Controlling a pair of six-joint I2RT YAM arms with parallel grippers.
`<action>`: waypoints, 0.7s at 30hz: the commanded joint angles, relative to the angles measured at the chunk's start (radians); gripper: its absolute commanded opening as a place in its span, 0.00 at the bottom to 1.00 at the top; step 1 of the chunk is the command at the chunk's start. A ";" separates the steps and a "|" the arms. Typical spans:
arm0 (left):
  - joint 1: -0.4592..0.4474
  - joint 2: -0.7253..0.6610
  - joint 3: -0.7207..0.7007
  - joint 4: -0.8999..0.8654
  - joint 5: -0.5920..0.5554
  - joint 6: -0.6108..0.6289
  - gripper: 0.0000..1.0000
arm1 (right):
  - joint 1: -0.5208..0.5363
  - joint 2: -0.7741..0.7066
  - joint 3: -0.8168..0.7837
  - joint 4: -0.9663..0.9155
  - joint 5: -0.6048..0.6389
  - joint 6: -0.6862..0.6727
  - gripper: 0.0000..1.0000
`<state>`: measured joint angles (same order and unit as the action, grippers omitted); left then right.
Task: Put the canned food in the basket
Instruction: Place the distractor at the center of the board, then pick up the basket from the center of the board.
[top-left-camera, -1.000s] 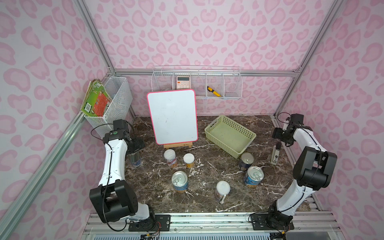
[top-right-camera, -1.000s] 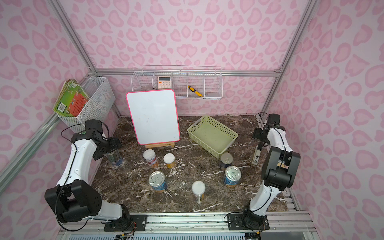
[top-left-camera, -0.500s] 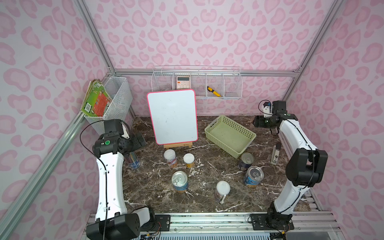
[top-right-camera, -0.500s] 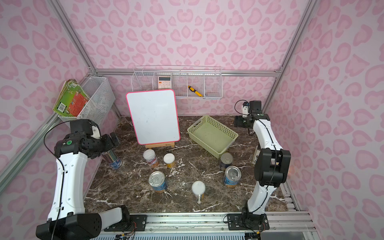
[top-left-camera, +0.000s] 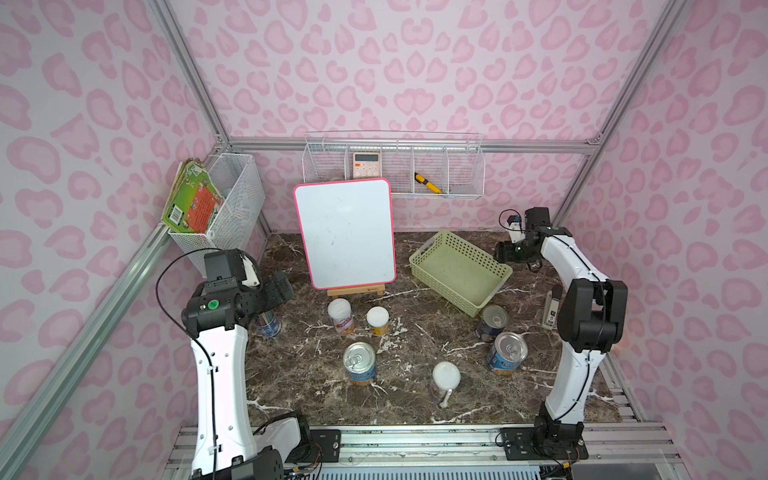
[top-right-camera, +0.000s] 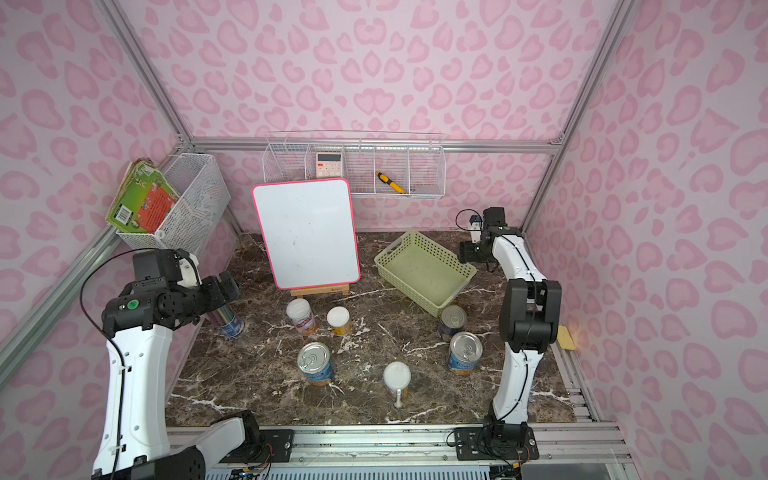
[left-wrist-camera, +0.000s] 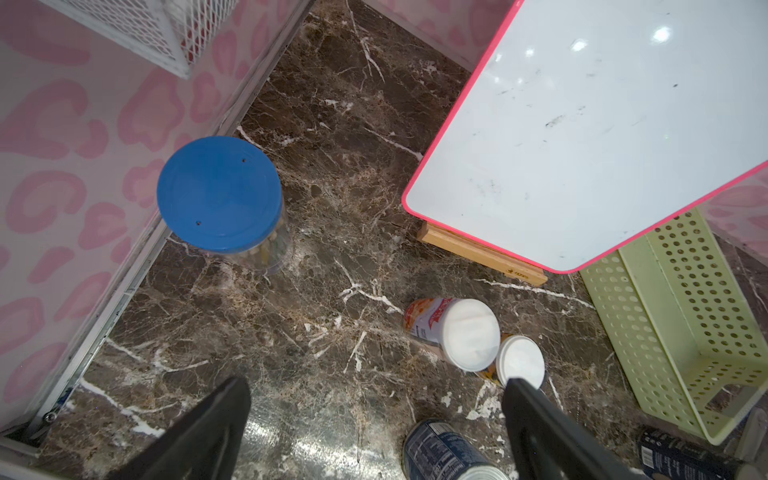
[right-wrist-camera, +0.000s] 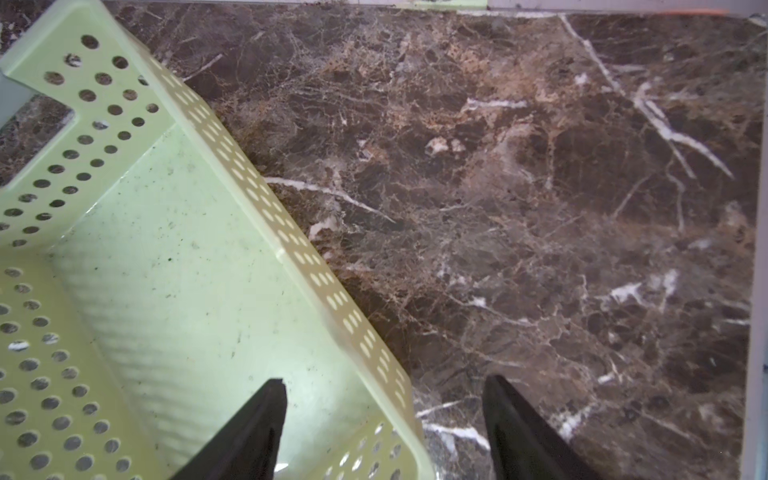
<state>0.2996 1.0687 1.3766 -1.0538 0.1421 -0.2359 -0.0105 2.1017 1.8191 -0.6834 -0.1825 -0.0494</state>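
The pale green basket (top-left-camera: 457, 274) (top-right-camera: 424, 274) stands empty at the back right in both top views. Six cans stand on the marble. Three have white lids (top-left-camera: 340, 309) (top-left-camera: 377, 318) (top-left-camera: 446, 374). Three have silver tops (top-left-camera: 360, 359) (top-left-camera: 511, 349) (top-left-camera: 493, 316). My left gripper (top-left-camera: 282, 284) (left-wrist-camera: 376, 386) hangs open above bare floor near the pencil jar, with two white-lidded cans (left-wrist-camera: 469, 334) and a blue-labelled can (left-wrist-camera: 440, 453) close by. My right gripper (top-left-camera: 505, 251) (right-wrist-camera: 384, 384) is open and hovers over the basket's far right corner, its wall (right-wrist-camera: 291, 232) running between the fingers.
A pink-framed whiteboard (top-left-camera: 347, 232) on a wooden stand rises left of the basket. A blue-lidded pencil jar (left-wrist-camera: 220, 195) stands by the left wall. White wire baskets (top-left-camera: 232, 195) (top-left-camera: 395, 166) hang on the walls. A small light-grey object with a black end (top-left-camera: 550, 309) lies by the right arm.
My right gripper has swung from the right wall leftward to the basket's corner. The left arm has risen, and its gripper stays near the pencil jar. No can has moved.
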 joint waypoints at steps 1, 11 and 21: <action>-0.003 -0.038 0.008 -0.028 0.016 -0.008 0.99 | 0.013 0.055 0.063 -0.039 0.045 -0.068 0.76; -0.118 -0.173 -0.041 0.002 0.101 -0.077 0.98 | 0.040 0.154 0.152 -0.057 0.072 -0.093 0.67; -0.420 -0.230 -0.109 0.078 0.024 -0.134 0.92 | 0.060 0.150 0.132 -0.025 0.106 -0.131 0.47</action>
<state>-0.0589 0.8417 1.2705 -1.0309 0.1955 -0.3500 0.0463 2.2662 1.9568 -0.7300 -0.0998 -0.1585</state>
